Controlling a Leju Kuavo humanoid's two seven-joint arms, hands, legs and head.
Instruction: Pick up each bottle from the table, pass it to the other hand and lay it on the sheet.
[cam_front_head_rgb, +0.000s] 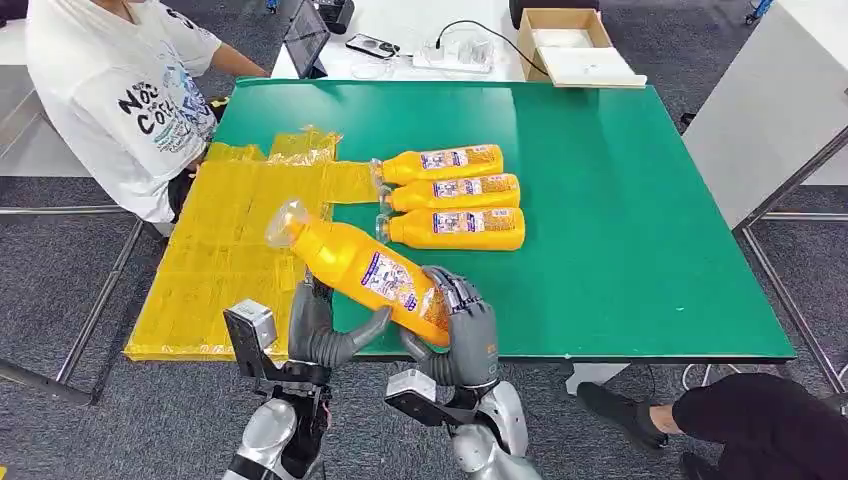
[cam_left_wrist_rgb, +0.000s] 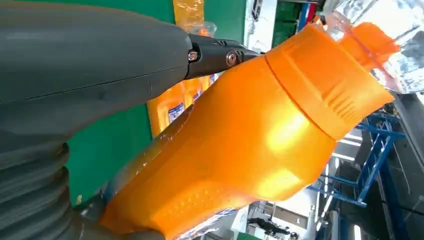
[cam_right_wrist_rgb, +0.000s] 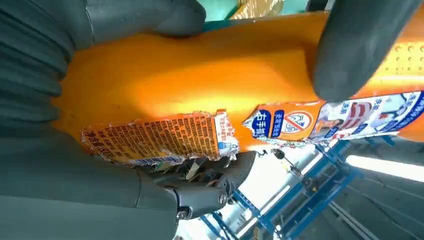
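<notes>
Both hands on one bottle (cam_front_head_rgb: 365, 270), held in the air over the near edge of the counter (cam_front_head_rgb: 640, 240), between the sheet and the green top. Left hand (cam_front_head_rgb: 322, 325) supports the middle of the body from below, fingers held open; right hand (cam_front_head_rgb: 455, 320) clasps the base end, fingers closed round it.

Bottle: glossy orange plastic, flattened body with a shoulder step, white-and-blue label partly torn, clear film over the cap end. Long axis runs diagonally: cap end up and toward the far left over the sheet, base down toward the robot's right. In the left wrist view the orange body (cam_left_wrist_rgb: 240, 150) sits against the grey thumb; in the right wrist view the torn label (cam_right_wrist_rgb: 165, 137) faces the camera and dark fingers grip across the bottle.

Count: four bottles in all. Three more bottles (cam_front_head_rgb: 452, 195) lie flat mid-counter, side by side and touching, long axes parallel to the counter's far edge, caps pointing toward the sheet.

Sheet (cam_front_head_rgb: 210, 260): yellow, translucent, crinkled plastic, spread over the counter's left part and hanging past its edge.

Person in a white printed T-shirt (cam_front_head_rgb: 120, 100) sits at the far left corner. Open cardboard box (cam_front_head_rgb: 570, 40) behind the counter.
</notes>
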